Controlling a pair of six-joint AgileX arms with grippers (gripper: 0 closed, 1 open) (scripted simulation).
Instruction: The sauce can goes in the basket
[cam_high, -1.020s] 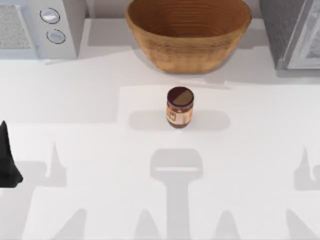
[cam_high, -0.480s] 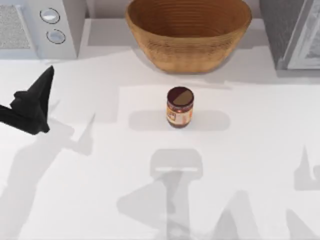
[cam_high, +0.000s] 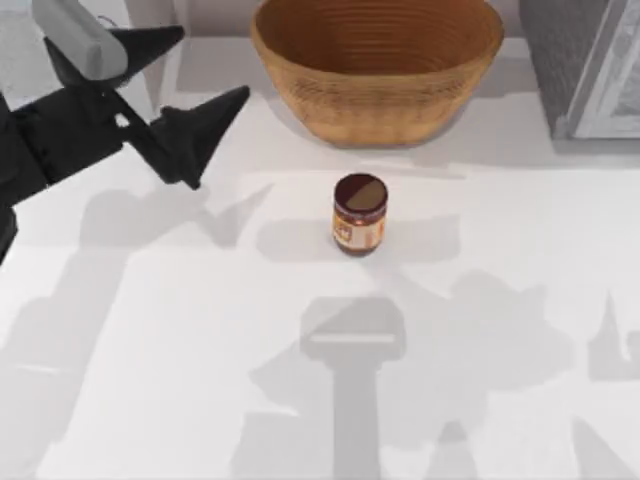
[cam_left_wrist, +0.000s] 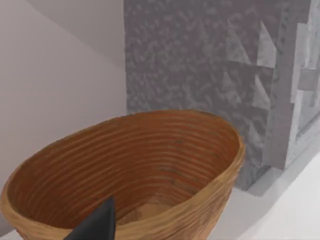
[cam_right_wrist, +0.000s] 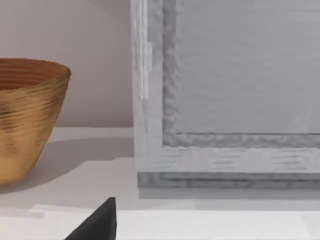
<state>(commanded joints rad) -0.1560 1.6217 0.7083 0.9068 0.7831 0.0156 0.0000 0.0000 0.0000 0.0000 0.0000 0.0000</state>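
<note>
Sauce can (cam_high: 359, 214): upright on worktop (cam_high: 480, 300), right of and nearer me than my left gripper (cam_high: 205, 75); jaws spread, empty. Basket (cam_high: 376, 65) behind.

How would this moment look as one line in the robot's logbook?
left hand: open, left of basket | sauce can: upright on table, untouched | basket: empty

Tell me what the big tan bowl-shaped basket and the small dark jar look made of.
The large tan-brown woven bowl-shaped basket looks like matte wicker: ribbed rings line its inside. The small dark-brown cylindrical sauce can seems glossy glass or metal, judging by its smooth lid and orange-yellow label, probably paper.
</note>
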